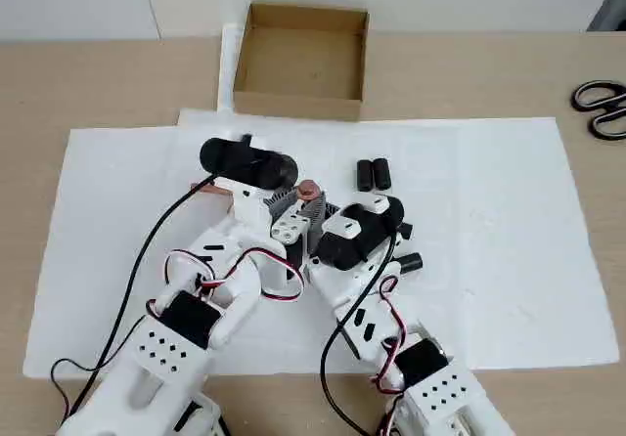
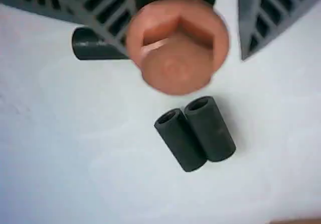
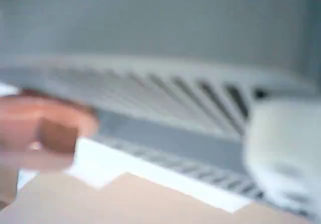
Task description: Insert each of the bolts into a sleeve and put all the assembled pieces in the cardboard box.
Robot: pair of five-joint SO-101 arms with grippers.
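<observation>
A copper bolt (image 1: 309, 192) is in the middle of the white sheet, between the grey fingers of my left gripper (image 1: 301, 201), which is open. In the left wrist view the bolt's hex head (image 2: 176, 43) faces the camera, and something dark behind it is partly hidden. Two black sleeves (image 1: 373, 174) (image 2: 195, 133) lie side by side on the sheet just beyond. A third sleeve (image 1: 409, 262) lies beside the right arm. My right gripper (image 1: 337, 219) is close against the bolt from the other side. The bolt head (image 3: 42, 128) also appears in the right wrist view.
The open cardboard box (image 1: 256, 57) stands at the back edge of the sheet. Scissors (image 1: 601, 109) lie at the far right on the table. A copper-coloured piece (image 1: 209, 188) lies partly hidden under the left arm. Another sleeve (image 2: 95, 44) lies behind a finger.
</observation>
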